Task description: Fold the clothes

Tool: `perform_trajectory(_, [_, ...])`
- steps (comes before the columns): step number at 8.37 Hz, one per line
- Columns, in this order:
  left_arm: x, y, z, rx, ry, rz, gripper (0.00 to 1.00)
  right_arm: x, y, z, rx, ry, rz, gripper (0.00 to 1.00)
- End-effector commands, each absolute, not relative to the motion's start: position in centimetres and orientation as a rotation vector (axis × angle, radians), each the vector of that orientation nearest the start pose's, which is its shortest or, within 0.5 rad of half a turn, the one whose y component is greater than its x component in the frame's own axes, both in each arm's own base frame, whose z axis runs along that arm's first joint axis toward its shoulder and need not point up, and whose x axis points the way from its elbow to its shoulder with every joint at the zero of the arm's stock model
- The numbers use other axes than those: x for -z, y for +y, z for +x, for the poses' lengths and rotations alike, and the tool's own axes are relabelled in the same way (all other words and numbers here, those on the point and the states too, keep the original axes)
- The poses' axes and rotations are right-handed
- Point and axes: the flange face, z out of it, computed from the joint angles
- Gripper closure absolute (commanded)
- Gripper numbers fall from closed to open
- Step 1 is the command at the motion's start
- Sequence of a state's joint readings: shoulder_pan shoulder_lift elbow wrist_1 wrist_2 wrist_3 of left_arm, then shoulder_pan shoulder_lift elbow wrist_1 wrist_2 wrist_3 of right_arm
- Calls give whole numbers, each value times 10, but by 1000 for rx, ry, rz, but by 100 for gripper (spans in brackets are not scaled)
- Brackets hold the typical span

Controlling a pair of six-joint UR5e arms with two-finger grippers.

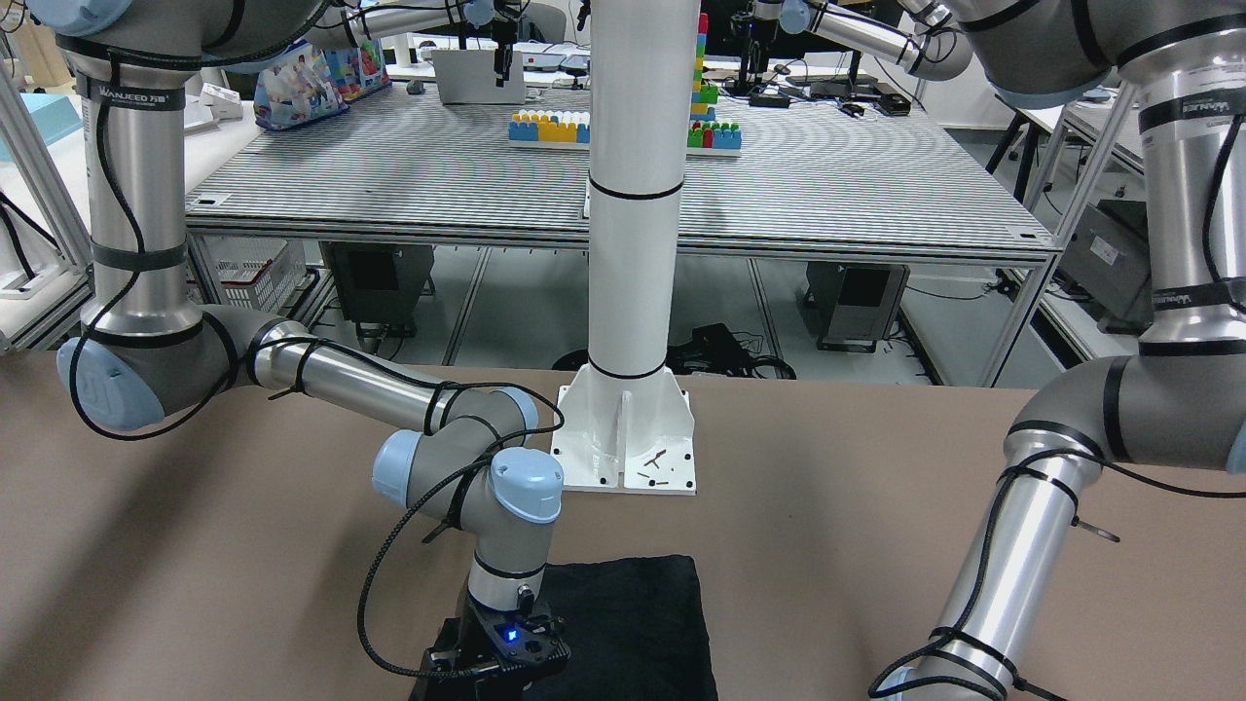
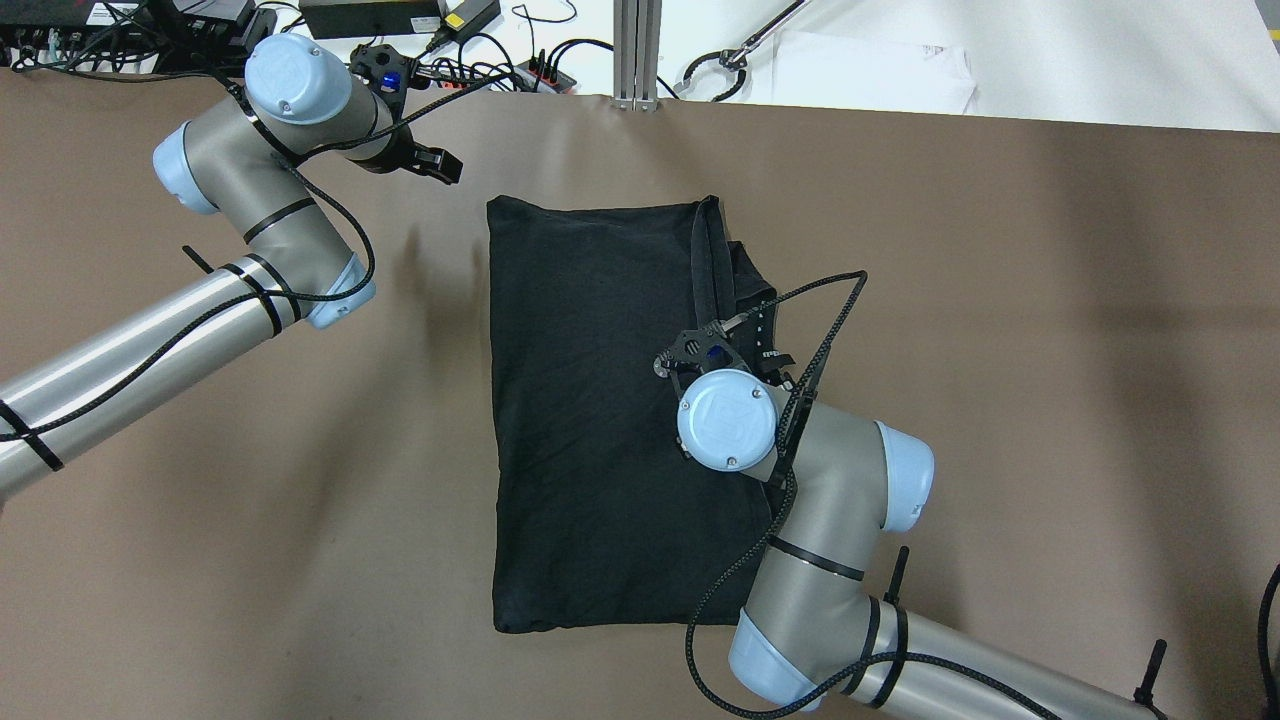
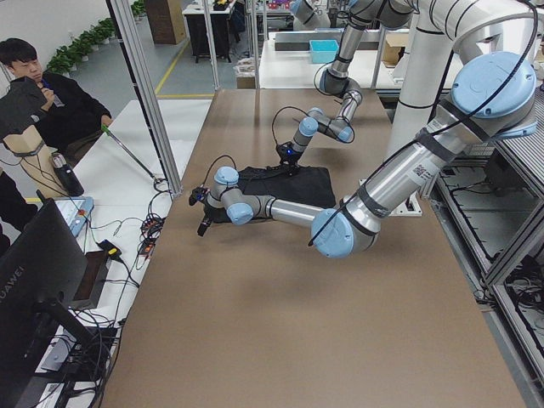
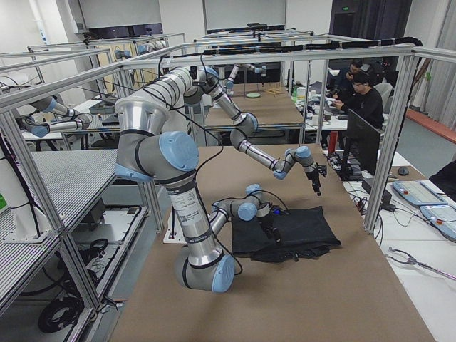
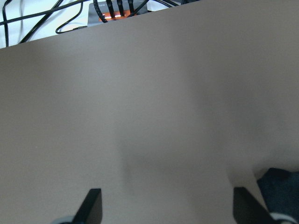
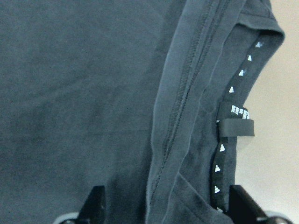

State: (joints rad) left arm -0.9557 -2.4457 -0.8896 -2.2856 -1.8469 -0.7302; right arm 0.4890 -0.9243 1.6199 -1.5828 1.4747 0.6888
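The black cloth (image 2: 600, 400) lies flat as a folded rectangle in the middle of the brown table (image 2: 1050, 300). A hemmed edge and a strip with small white marks (image 6: 233, 112) run along its right side. My right gripper (image 6: 169, 205) is open and hovers just above that right edge, with the hem between its fingers (image 6: 96, 205). It is not holding the cloth. My left gripper (image 5: 169, 207) is open and empty over bare table beside the cloth's far left corner (image 5: 280, 186). It also shows in the overhead view (image 2: 440, 165).
Cables and power bricks (image 2: 480, 60) lie along the table's far edge. A white sheet (image 2: 870, 70) lies beyond it. The white post base (image 1: 625, 438) stands at the robot's side of the table. Operators (image 3: 42, 93) and a monitor (image 3: 34, 280) are beside the table.
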Motion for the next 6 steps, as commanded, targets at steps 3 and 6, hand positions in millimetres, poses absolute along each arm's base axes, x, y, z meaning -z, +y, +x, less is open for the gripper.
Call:
perform_trajectory(3, [-340, -754, 403, -19, 763, 543, 0, -287, -504, -527, 366, -438, 451, 11])
perform_trajectory(6, [-339, -754, 403, -22, 764, 544, 0, -334, -532, -489, 379, -395, 408, 12])
